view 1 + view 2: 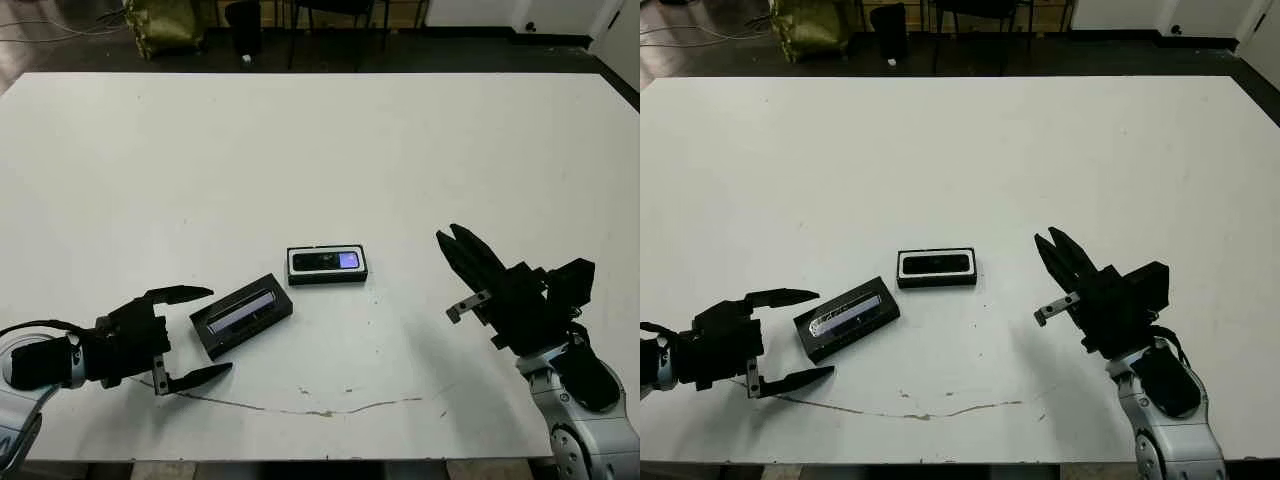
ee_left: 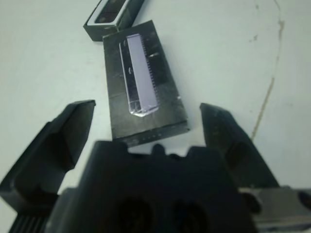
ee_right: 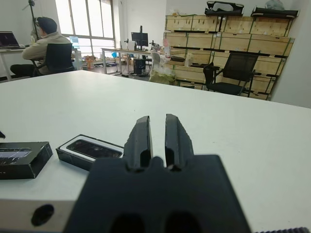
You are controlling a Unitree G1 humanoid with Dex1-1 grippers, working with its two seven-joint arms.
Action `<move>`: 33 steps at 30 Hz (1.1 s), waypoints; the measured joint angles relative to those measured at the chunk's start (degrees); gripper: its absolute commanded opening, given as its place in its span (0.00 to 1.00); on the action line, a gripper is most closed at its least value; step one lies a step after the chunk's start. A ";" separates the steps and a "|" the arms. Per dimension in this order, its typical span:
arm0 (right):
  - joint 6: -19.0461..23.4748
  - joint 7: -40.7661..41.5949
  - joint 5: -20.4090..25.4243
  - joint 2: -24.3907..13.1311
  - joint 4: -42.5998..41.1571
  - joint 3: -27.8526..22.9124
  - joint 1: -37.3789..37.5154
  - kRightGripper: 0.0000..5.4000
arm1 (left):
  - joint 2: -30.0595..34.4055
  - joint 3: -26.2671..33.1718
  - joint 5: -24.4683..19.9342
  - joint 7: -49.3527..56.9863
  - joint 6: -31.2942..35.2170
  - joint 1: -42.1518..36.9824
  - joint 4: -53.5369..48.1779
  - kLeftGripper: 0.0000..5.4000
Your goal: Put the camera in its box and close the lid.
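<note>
Lid (image 1: 241, 315) just ahead of left gripper (image 1: 186, 336)

Black lid (image 1: 241, 316) with purplish window; white-lined black box (image 1: 327, 265); white table (image 1: 320, 150).

No readable text; the lid (image 2: 143, 87) perhaps bears tiny marks.

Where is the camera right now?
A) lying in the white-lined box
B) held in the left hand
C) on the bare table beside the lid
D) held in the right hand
A: the camera lies inside the box, untouched by either hand.
</note>
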 measured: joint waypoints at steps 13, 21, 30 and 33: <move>0.39 0.00 0.25 -0.02 0.53 -0.04 -0.01 0.00 | -7.41 3.38 -12.29 13.23 22.73 3.80 -7.88 0.38; -0.18 0.03 0.02 -0.01 1.32 -0.03 -0.04 0.00 | -7.09 3.68 -12.11 13.04 24.39 3.97 -9.10 0.37; -0.16 0.06 0.36 -0.01 1.33 -0.04 -0.02 0.00 | -6.46 6.77 -15.09 14.50 30.26 4.21 -12.40 0.37; -0.16 0.05 0.35 0.01 1.35 -0.03 -0.02 0.00 | -7.03 8.68 -15.66 14.62 28.79 3.48 -12.37 0.37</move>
